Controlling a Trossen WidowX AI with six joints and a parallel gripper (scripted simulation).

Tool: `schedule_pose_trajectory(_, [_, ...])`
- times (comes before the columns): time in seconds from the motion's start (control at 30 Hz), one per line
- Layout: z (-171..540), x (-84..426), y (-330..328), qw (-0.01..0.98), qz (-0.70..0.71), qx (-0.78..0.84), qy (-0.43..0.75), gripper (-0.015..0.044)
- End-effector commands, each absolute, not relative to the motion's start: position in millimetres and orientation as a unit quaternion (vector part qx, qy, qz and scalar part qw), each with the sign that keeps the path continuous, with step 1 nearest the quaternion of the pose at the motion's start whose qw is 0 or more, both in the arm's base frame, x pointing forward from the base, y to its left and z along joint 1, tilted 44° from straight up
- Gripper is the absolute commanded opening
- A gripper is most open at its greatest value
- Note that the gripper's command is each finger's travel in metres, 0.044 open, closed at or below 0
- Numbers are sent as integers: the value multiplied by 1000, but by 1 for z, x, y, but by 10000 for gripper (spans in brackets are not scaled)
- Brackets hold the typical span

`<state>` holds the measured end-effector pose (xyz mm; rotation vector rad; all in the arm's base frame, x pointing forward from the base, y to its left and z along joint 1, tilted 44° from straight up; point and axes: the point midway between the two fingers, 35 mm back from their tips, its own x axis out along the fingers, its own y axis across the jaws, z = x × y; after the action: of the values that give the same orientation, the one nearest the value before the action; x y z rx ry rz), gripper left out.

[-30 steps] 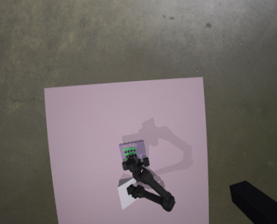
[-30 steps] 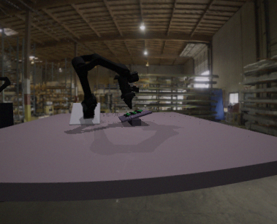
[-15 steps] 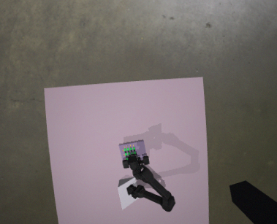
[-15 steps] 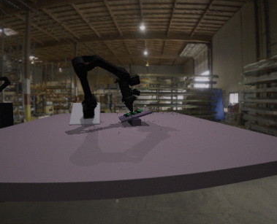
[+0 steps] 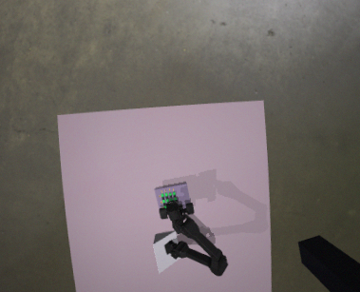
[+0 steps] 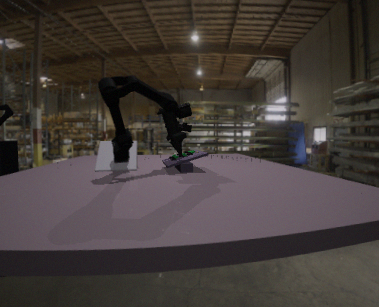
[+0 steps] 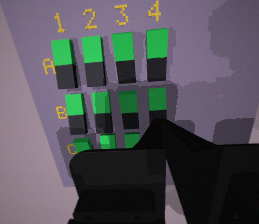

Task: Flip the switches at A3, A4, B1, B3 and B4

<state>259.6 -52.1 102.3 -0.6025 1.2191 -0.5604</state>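
Smooth matt pink tabletop [image 5: 127, 146] [image 6: 264, 199]; rough concrete floor [image 5: 127, 42] [image 6: 284, 269].

a white board [image 5: 164, 257] [image 6: 102, 160] and dark block [image 5: 336, 261] [image 6: 1, 159] on opposite sides.

the purple panel [image 5: 184, 189] [image 6: 202, 155] [image 7: 204, 65] tilts between the left and right edges of the table [image 5: 113, 146] [image 6: 264, 199] [image 7: 11, 125]. switches a3 [image 7: 124, 57], a4 [image 7: 157, 54], b1 [image 7: 76, 113], b3 [image 7: 129, 109] and b4 [image 7: 157, 100] show green far halves and black near ones, raised ends unclear.
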Motion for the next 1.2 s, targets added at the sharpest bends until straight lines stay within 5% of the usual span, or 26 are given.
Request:
schedule_pose_trajectory(0.0, [102, 260, -52, 741, -254, -276, 556, 0])
schedule_pose_trajectory(1.17, [99, 261, -55, 741, -255, -276, 556, 0])
